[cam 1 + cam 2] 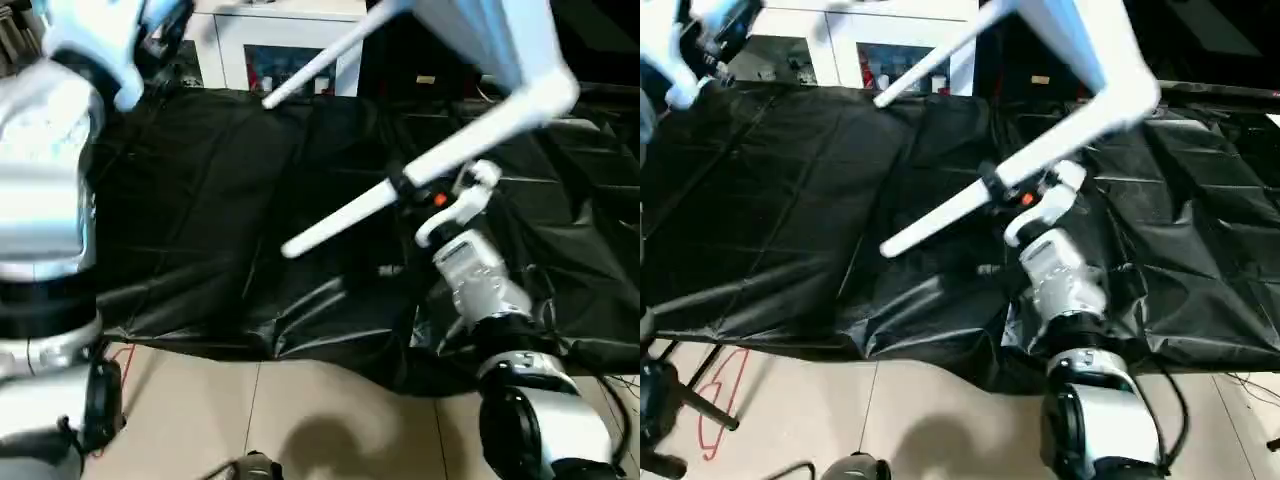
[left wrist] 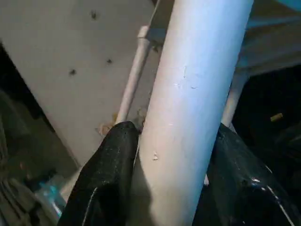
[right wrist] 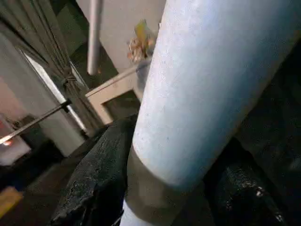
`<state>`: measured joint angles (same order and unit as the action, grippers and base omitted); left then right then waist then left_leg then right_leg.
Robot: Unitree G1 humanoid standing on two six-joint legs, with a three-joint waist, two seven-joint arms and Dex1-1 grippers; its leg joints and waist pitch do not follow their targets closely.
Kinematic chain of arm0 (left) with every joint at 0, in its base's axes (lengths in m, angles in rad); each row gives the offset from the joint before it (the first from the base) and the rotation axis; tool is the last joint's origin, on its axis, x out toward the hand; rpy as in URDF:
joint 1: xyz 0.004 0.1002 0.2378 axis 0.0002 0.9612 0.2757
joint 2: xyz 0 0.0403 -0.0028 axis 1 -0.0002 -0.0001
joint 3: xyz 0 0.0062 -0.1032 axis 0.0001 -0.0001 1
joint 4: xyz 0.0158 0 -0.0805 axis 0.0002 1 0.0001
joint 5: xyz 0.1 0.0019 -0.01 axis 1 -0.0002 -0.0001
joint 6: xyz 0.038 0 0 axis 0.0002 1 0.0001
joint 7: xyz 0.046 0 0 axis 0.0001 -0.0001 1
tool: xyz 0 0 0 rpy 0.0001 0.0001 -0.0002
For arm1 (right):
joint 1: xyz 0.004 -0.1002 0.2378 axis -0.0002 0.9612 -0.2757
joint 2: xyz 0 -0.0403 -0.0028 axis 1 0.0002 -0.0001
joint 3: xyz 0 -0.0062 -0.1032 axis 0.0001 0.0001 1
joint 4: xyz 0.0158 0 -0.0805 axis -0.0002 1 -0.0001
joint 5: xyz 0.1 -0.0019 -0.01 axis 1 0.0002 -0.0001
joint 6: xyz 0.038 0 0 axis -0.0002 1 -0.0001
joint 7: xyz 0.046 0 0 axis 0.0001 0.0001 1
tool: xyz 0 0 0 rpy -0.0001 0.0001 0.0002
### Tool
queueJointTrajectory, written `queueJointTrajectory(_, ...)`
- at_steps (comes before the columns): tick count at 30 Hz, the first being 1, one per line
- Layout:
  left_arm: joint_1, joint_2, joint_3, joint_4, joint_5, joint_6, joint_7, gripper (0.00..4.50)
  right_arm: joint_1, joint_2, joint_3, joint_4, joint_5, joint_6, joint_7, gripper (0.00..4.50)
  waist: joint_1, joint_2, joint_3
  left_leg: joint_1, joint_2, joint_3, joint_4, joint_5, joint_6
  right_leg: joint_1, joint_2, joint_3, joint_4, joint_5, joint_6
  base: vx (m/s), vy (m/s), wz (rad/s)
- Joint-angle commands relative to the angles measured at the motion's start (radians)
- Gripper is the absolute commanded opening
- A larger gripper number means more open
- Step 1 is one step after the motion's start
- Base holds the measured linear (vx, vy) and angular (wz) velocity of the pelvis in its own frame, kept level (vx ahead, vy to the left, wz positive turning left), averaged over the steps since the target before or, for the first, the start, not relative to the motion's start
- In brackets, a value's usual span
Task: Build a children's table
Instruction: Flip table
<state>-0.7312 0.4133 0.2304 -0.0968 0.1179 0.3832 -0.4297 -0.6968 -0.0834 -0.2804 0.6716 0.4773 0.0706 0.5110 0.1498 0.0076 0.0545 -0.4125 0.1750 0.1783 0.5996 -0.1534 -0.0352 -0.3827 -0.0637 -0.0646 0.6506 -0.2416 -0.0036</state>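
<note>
Black sheet (image 1: pixel 790 220): glossy, creased plastic film spread over the work surface, folds running in straight lines; its near edge hangs wrinkled over a pale tiled floor (image 1: pixel 890 420). All places below are given relative to this sheet.

Table (image 1: pixel 500 45): smooth white plastic, held in the air above the sheet's far right part, tipped so its legs point out and down. Only part of the flat top is in frame.

Leg 1 (image 1: pixel 400 185): a round, straight white tube, long axis slanting from the table's corner, above the sheet's far right, down to a free end over the sheet's middle. Leg 2 (image 1: pixel 315 65): same shape, roughly parallel, over the sheet's far edge.

Cabinet (image 1: pixel 270 50): white, beyond the sheet's far edge; contents blurred, no readable writing anywhere.

Right gripper (image 1: pixel 405 188): 2 black, faintly pebbled fingers (image 3: pixel 99 174) pinching leg 1 about midway, above the sheet's middle.

Left gripper (image 2: pixel 174 155): 2 black fingers (image 2: pixel 110 169) pressed to either side of a white tube with small scuffs.
</note>
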Motion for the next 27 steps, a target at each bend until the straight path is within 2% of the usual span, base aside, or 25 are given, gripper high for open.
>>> queueJointTrajectory(1,0.026,-0.030,-0.015,0.052,-0.027,0.013,0.022,2.02,-0.011,-0.018,0.056,-0.090,-0.069,-0.045,0.000,1.86,-0.007,-0.015,-0.078,0.033,0.058,-0.019,-0.060,-0.076,0.039,0.031,-0.087,0.048,-0.066,0.032,-0.193,0.000,0.000,0.00)
queueJointTrajectory(5,0.110,-0.056,-0.023,0.080,-0.025,-0.029,0.054,1.87,0.059,-0.049,0.107,-0.235,-0.137,-0.023,-0.025,1.81,-0.007,-0.013,-0.078,0.036,0.060,-0.020,-0.063,-0.090,0.036,0.030,-0.086,0.048,-0.070,0.028,-0.179,0.000,0.000,0.00)
queueJointTrajectory(6,0.129,-0.065,-0.029,0.084,-0.025,-0.031,0.057,1.82,0.077,-0.053,0.122,-0.266,-0.153,-0.010,-0.031,1.79,-0.011,-0.009,-0.077,0.035,0.061,-0.023,-0.064,-0.092,0.031,0.029,-0.082,0.048,-0.070,0.041,-0.174,0.000,0.000,0.00)
queueJointTrajectory(7,0.145,-0.075,-0.032,0.088,-0.027,-0.037,0.062,1.82,0.096,-0.054,0.134,-0.298,-0.164,0.001,-0.042,1.79,-0.012,-0.013,-0.077,0.037,0.062,-0.023,-0.065,-0.093,0.030,0.029,-0.082,0.049,-0.069,0.059,-0.171,0.000,0.000,0.00)
queueJointTrajectory(9,0.172,-0.095,-0.030,0.103,-0.028,-0.056,0.080,1.68,0.127,-0.042,0.147,-0.361,-0.161,0.030,-0.066,1.74,-0.012,-0.013,-0.076,0.039,0.060,-0.021,-0.066,-0.116,0.027,0.027,-0.083,0.050,-0.073,0.051,-0.175,0.000,0.000,0.00)
queueJointTrajectory(10,0.195,-0.101,-0.030,0.118,-0.017,-0.077,0.099,1.66,0.154,-0.030,0.162,-0.415,-0.160,0.052,-0.083,1.72,-0.013,-0.012,-0.074,0.038,0.061,-0.023,-0.070,-0.137,0.020,0.028,-0.083,0.051,-0.077,0.029,-0.171,0.000,0.000,0.00)
queueJointTrajectory(14,0.224,-0.104,-0.023,0.123,-0.011,-0.088,0.125,1.62,0.191,-0.022,0.194,-0.475,-0.173,0.072,-0.089,1.66,-0.015,-0.012,-0.073,0.046,0.066,-0.028,-0.079,-0.207,-0.020,0.023,-0.082,0.051,-0.080,0.001,-0.160,0.000,0.000,0.00)
queueJointTrajectory(15,0.235,-0.105,-0.019,0.121,-0.012,-0.090,0.131,1.62,0.204,-0.019,0.206,-0.495,-0.177,0.079,-0.092,1.66,-0.013,0.003,-0.073,0.049,0.067,-0.031,-0.082,-0.228,-0.038,0.021,-0.082,0.051,-0.080,-0.007,-0.153,0.000,0.000,0.00)
queueJointTrajectory(16,0.247,-0.105,-0.018,0.120,-0.012,-0.091,0.134,1.62,0.217,-0.015,0.217,-0.514,-0.181,0.088,-0.096,1.65,-0.018,-0.007,-0.070,0.048,0.068,-0.031,-0.085,-0.257,-0.052,0.022,-0.081,0.052,-0.083,-0.006,-0.148,0.000,0.000,0.00)
queueJointTrajectory(18,0.279,-0.106,-0.017,0.135,-0.014,-0.102,0.137,1.62,0.253,-0.007,0.255,-0.572,-0.212,0.114,-0.118,1.64,-0.018,-0.010,-0.071,0.049,0.067,-0.033,-0.087,-0.273,-0.064,0.024,-0.082,0.052,-0.083,-0.006,-0.140,0.000,0.000,0.00)
queueJointTrajectory(20,0.295,-0.108,-0.017,0.155,-0.020,-0.119,0.141,1.62,0.275,-0.002,0.281,-0.612,-0.230,0.138,-0.131,1.64,-0.021,-0.012,-0.067,0.046,0.064,-0.033,-0.091,-0.289,-0.071,0.025,-0.082,0.053,-0.086,-0.019,-0.133,0.000,0.000,0.00)
queueJointTrajectory(22,0.304,-0.108,-0.020,0.164,-0.024,-0.123,0.142,1.62,0.285,-0.001,0.295,-0.630,-0.244,0.153,-0.144,1.64,-0.021,-0.013,-0.064,0.051,0.063,-0.034,-0.094,-0.330,-0.081,0.022,-0.085,0.056,-0.093,-0.077,-0.119,0.000,0.000,0.00)
queueJointTrajectory(23,0.322,-0.110,-0.025,0.174,-0.034,-0.117,0.131,1.62,0.291,0.000,0.314,-0.633,-0.273,0.161,-0.160,1.64,-0.021,-0.013,-0.063,0.053,0.063,-0.034,-0.095,-0.347,-0.086,0.020,-0.086,0.056,-0.096,-0.104,-0.118,0.000,0.000,0.00)
queueJointTrajectory(25,0.339,-0.109,-0.034,0.182,-0.035,-0.121,0.123,1.62,0.299,0.001,0.333,-0.635,-0.293,0.175,-0.169,1.64,-0.025,-0.017,-0.054,0.063,0.064,-0.036,-0.100,-0.440,-0.105,0.011,-0.089,0.060,-0.112,-0.243,-0.104,0.000,0.000,0.00)
queueJointTrajectory(27,0.352,-0.110,-0.037,0.191,-0.030,-0.128,0.127,1.62,0.305,0.002,0.349,-0.634,-0.306,0.185,-0.173,1.64,-0.025,-0.013,-0.055,0.067,0.065,-0.040,-0.103,-0.464,-0.115,0.008,-0.089,0.062,-0.116,-0.271,-0.096,0.000,0.000,0.00)
